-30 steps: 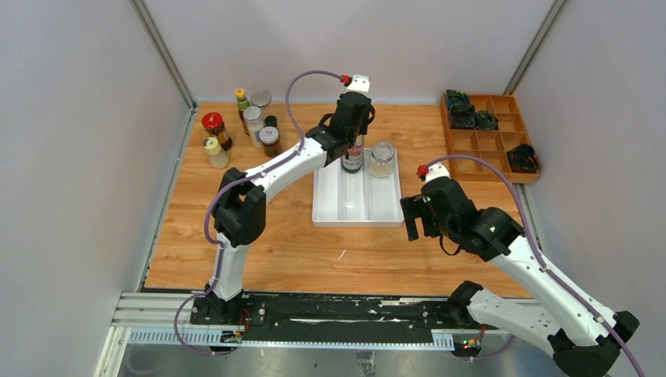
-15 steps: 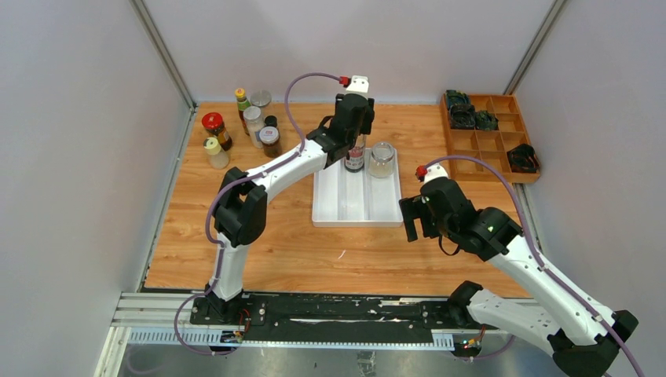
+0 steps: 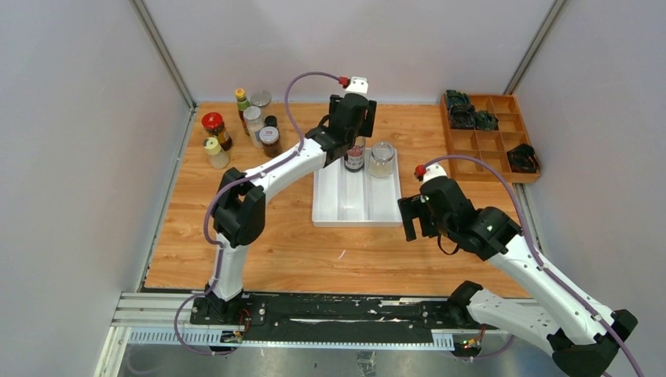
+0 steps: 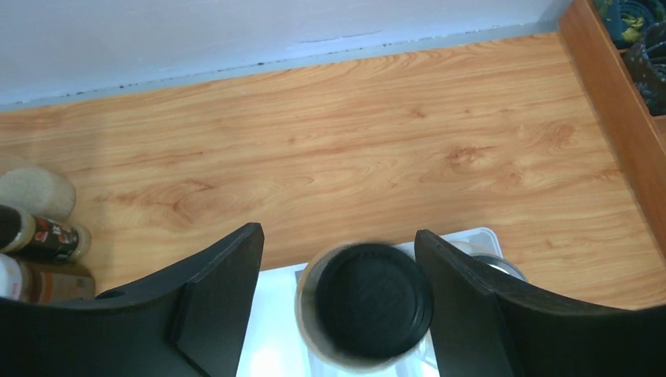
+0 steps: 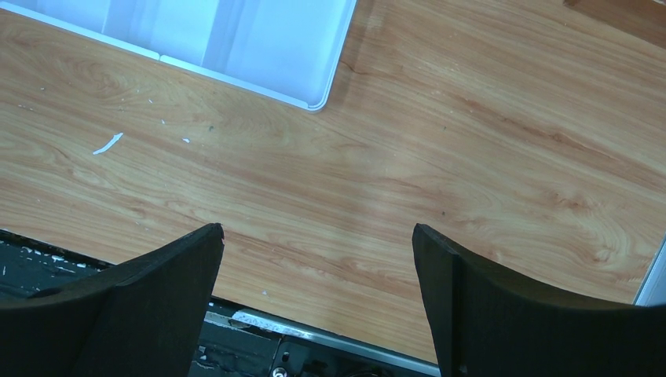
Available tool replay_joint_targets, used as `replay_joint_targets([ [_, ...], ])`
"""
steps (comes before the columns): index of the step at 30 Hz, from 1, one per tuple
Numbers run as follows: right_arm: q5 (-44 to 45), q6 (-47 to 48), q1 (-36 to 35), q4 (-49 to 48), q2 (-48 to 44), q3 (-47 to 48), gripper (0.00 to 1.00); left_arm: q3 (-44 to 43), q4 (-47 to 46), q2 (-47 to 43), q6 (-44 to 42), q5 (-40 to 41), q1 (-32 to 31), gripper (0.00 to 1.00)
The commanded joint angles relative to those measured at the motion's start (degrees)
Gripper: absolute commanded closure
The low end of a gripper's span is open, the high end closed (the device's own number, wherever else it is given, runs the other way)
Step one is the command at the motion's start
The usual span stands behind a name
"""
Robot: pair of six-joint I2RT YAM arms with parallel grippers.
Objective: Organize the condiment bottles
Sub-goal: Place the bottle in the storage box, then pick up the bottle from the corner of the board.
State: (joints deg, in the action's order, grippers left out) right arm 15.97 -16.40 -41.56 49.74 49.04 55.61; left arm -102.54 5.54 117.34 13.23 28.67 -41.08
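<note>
my left arm reaches far out and slants across toward the middle, with its wrist tipped over. the left gripper is tilted far over, jaws spread wide. my right arm is folded closer in, forearm angled inward. the right gripper faces more downward, jaws just as wide apart.

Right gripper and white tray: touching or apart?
Apart. The right wrist view shows the right gripper open above bare table, with the white tray beyond its fingertips.
</note>
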Motion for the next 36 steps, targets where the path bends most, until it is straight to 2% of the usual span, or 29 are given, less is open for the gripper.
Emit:
replay_joint_targets([
  [1,-0.6,1.2,0.8,0.4,-0.2,-0.7,0.04,-5.5,8.0,-6.1,-1.6,0.8,-0.5,0.23],
  [5,-0.8,1.3,0.8,0.0,0.1,-0.8,0.04,-8.8,15.2,-12.3,-1.6,-1.2,-0.5,0.19],
  [7,-1.1,1.3,0.9,-0.1,0.4,-0.7,0.04,-10.6,19.1,-15.5,-1.6,-0.5,-0.5,0.02],
  [9,-1.1,1.2,0.9,-0.1,0.3,-0.8,0.04,-10.8,21.6,-18.9,-2.2,3.6,-0.2,0.0],
  [11,-1.3,1.1,0.9,-0.1,-0.2,-0.8,0.04,-7.6,21.9,-22.3,-0.9,4.9,3.2,0.0],
  [14,-1.7,1.0,0.9,0.0,-0.6,-0.6,0.04,-3.1,22.8,-24.9,5.6,-3.5,14.7,0.0],
  [16,-2.3,1.1,0.9,0.0,-0.3,-0.3,0.04,-0.4,21.9,-24.6,7.6,-6.6,20.8,0.0],
  [18,-3.1,1.3,1.0,-0.1,0.2,0.3,0.04,-0.2,21.7,-22.5,6.6,-6.5,24.1,0.01],
  [22,-4.3,1.9,0.9,-0.1,1.5,1.7,0.04,-5.5,24.2,-14.2,2.5,-3.3,26.2,0.07],
  [28,-5.0,2.0,0.9,-0.2,3.3,2.7,0.04,-8.7,19.9,-6.7,0.5,0.7,28.5,0.17],
  [36,-5.5,1.7,0.9,-1.3,5.3,0.9,0.04,-3.5,6.8,-6.5,-3.6,5.0,31.7,0.19],
])
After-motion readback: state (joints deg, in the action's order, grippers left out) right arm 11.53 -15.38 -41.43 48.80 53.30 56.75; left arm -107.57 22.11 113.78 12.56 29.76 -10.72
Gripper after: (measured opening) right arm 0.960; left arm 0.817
